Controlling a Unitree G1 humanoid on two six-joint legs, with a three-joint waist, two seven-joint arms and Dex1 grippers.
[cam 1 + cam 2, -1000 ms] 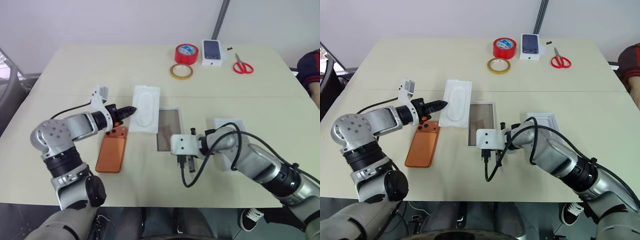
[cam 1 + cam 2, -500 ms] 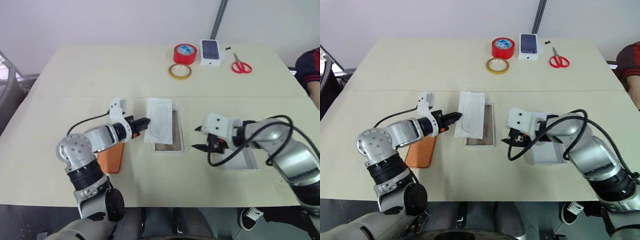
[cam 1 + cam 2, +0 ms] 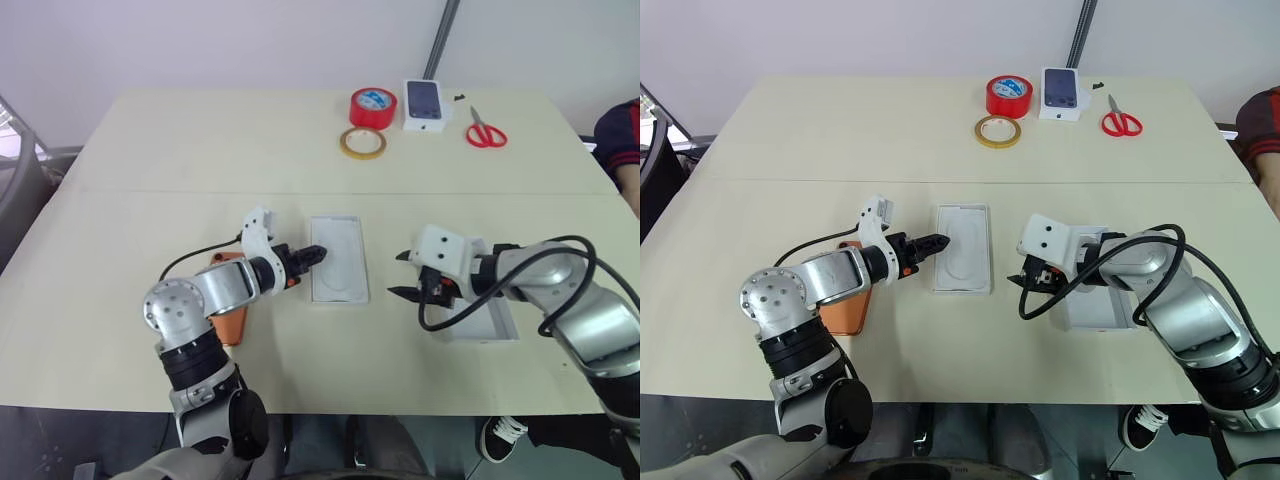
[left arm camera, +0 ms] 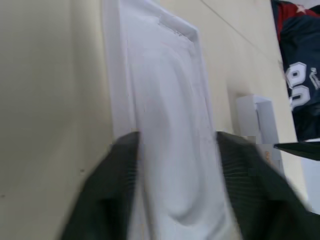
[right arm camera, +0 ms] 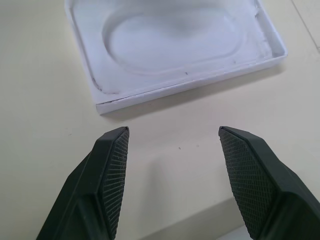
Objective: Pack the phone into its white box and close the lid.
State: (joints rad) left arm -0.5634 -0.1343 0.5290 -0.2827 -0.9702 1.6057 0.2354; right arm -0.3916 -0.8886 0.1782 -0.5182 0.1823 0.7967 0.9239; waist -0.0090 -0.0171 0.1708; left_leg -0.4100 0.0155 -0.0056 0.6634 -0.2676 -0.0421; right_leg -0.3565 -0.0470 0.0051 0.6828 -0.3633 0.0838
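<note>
The white box [image 3: 318, 292] lies at the table's middle with a thin white insert [image 3: 340, 255] with an oval recess seated in it. My left gripper [image 3: 316, 252] is at the box's left edge, open, and its fingers [image 4: 112, 200] stand apart over the insert [image 4: 170, 125]. The orange phone [image 3: 845, 312] lies on the table to the left, mostly hidden under my left arm. My right gripper [image 3: 398, 275] hangs open just right of the box, holding nothing, with the box rim [image 5: 190, 86] ahead of its fingertips [image 5: 112, 165]. The lid [image 3: 485, 322] lies under my right forearm.
At the far edge of the table sit a red tape roll [image 3: 372, 106], a yellowish tape ring [image 3: 361, 143], a small white box with a dark phone picture [image 3: 424, 104] and red scissors [image 3: 486, 132]. A person [image 3: 620, 140] is at the right edge.
My left gripper carried the insert to the right, set it into the white box and opened. My right gripper drew back to the right off the box and opened.
</note>
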